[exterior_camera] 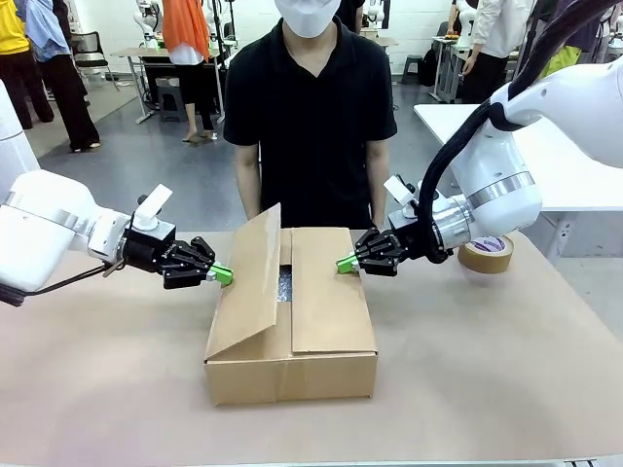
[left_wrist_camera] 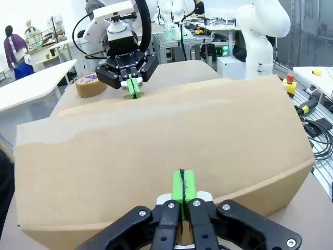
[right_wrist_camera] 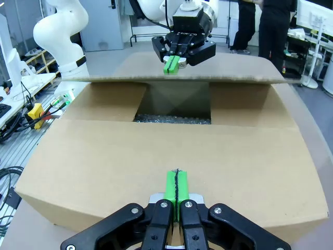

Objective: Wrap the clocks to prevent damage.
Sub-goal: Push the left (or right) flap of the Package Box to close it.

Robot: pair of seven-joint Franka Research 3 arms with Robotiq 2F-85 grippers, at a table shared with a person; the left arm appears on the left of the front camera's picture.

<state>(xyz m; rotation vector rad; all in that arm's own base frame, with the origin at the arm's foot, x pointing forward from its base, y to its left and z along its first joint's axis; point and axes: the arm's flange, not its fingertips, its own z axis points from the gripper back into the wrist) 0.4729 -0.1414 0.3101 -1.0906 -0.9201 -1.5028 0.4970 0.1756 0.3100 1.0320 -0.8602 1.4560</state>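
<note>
A: Where's the box?
B: The cardboard box (exterior_camera: 292, 336) is mid-table, with a person (exterior_camera: 310, 117) standing behind it. Its left flap (exterior_camera: 248, 282) is tilted half up and its right flap (exterior_camera: 329, 292) lies flat.
A: Grippers?
B: Both have fingers pressed together, holding nothing. The left gripper (exterior_camera: 225, 275) has its tips at the raised flap's outer face, and the right gripper (exterior_camera: 344, 262) has its tips at the flat flap's outer edge.
A: And the clocks?
B: Can't tell. There's only dark glinting stuff (exterior_camera: 284, 284) in the gap between the flaps. A tape roll (exterior_camera: 486, 254) sits right of the box.
</note>
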